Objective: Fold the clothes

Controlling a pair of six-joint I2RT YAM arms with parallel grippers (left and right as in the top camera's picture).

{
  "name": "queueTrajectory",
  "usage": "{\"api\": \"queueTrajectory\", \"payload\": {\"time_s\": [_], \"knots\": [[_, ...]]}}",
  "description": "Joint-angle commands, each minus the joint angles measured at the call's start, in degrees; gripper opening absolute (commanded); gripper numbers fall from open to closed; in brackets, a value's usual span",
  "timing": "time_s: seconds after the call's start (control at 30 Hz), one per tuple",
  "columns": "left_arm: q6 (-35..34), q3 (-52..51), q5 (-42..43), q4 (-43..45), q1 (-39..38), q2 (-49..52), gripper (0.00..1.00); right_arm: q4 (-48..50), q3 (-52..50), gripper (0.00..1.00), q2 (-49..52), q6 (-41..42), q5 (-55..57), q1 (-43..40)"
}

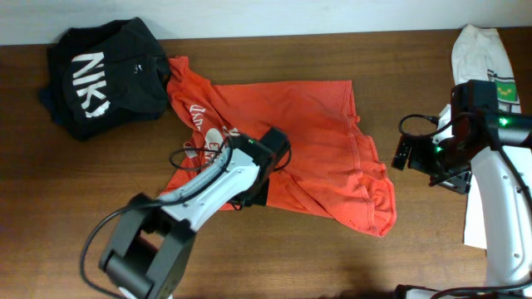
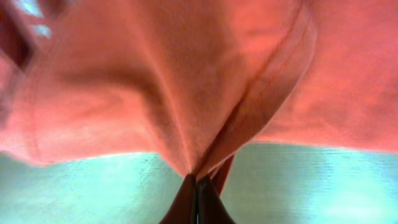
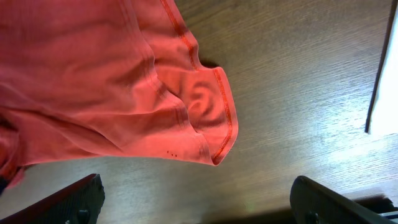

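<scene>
The orange-red T-shirt (image 1: 316,141) lies crumpled across the middle of the wooden table, white lettering near its left end. My left gripper (image 1: 264,170) is on the shirt's front-left part, shut on a pinch of its fabric (image 2: 196,173), which fans out from the closed fingertips in the left wrist view. My right gripper (image 1: 416,158) is open and empty, hovering over bare table just right of the shirt. The right wrist view shows the shirt's hemmed corner (image 3: 211,118) ahead of the wide-open fingers (image 3: 199,202).
A black garment with white letters (image 1: 104,75) lies bunched at the back left, touching the shirt. A white garment with a green patch (image 1: 486,58) lies at the far right edge, its edge visible in the right wrist view (image 3: 382,93).
</scene>
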Motion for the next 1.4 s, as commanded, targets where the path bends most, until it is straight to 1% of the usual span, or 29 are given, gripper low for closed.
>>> {"api": "queueTrajectory", "payload": {"time_s": [0.0,0.1,0.13,0.2,0.23,0.3,0.37,0.47,0.53,0.6,0.7,0.73,0.77,0.8,0.83,0.87,0.9,1.0,1.13,1.23,1.27,1.3,1.37], "knots": [[-0.1,8.1,-0.9,-10.2,0.0,-6.4,0.01,0.0,-1.8,0.99,-0.2,0.2,-0.1,0.2],[-0.2,10.2,-2.8,-18.6,0.1,-10.1,0.01,1.9,-5.4,0.99,-0.2,0.2,-0.1,0.2],[-0.6,10.3,-3.0,-20.0,0.3,-10.9,0.01,2.5,-6.4,0.99,-0.2,0.2,-0.1,0.2],[-1.9,10.8,-4.0,-25.4,1.7,-14.1,0.01,3.6,-9.0,0.99,-0.2,0.3,-0.2,0.2],[-1.9,10.8,-4.0,-26.2,2.6,-15.3,0.01,3.8,-9.8,0.99,-0.2,0.3,-0.4,0.2],[-1.9,10.8,-3.6,-29.0,4.3,-17.3,0.01,3.8,-11.5,0.99,-0.2,3.3,-0.9,0.2],[-1.9,10.8,-3.6,-32.5,5.1,-17.8,0.00,4.9,-14.6,0.99,-0.2,3.3,-4.5,0.3],[-3.2,10.8,-3.9,-33.3,6.0,-18.0,0.01,10.3,-21.7,0.99,-0.2,3.3,-9.6,1.9],[-3.4,10.8,-5.3,-33.3,6.6,-18.3,0.01,13.1,-24.8,0.99,-0.2,3.4,-11.2,3.4],[-3.4,10.8,-6.3,-33.3,7.8,-18.3,0.01,16.5,-27.6,0.99,-0.2,6.2,-11.0,5.8],[-3.4,10.8,-6.8,-33.3,10.7,-18.3,0.01,19.8,-31.3,0.99,-0.2,12.6,-6.0,7.5],[-3.3,10.8,-6.8,-33.3,12.2,-18.3,0.01,22.1,-33.6,0.97,-0.2,12.9,-6.3,7.5],[-3.3,10.8,-6.8,-33.3,12.7,-18.3,0.00,23.3,-34.8,0.93,-0.2,12.8,-6.3,7.5],[-3.3,10.8,-6.8,-33.3,13.0,-18.3,0.01,23.7,-35.6,0.85,-0.2,12.8,-6.3,7.5],[-3.3,10.8,-7.2,-33.1,13.0,-18.3,0.01,24.3,-36.4,0.70,-0.2,12.8,-6.3,7.5],[-3.3,10.8,-7.7,-32.8,13.0,-18.3,0.02,24.7,-36.7,0.65,-0.2,12.8,-6.3,7.5],[-3.3,10.8,-8.1,-32.4,13.0,-18.3,0.04,25.9,-37.3,0.65,-0.2,12.8,-6.3,7.5],[-3.3,10.8,-8.1,-32.0,13.0,-18.3,0.05,26.3,-38.2,0.61,-0.2,12.8,-6.0,7.5],[-3.1,10.7,-8.7,-32.0,13.0,-18.3,0.05,26.3,-38.2,0.64,-0.2,13.1,-0.4,7.5],[-3.1,10.7,-8.7,-32.1,13.0,-18.3,0.06,26.7,-38.2,0.64,0.5,13.2,-0.4,7.5],[-3.1,10.7,-8.7,-32.1,13.0,-18.3,0.14,27.1,-38.2,0.64,2.0,13.2,-0.4,7.5],[-3.1,10.7,-8.5,-32.0,13.0,-18.3,0.15,27.4,-38.2,0.64,3.0,13.2,-0.4,7.5],[-3.1,10.7,-8.5,-32.1,13.0,-18.3,0.23,28.3,-38.2,0.58,6.2,13.2,-0.5,7.5]]}}
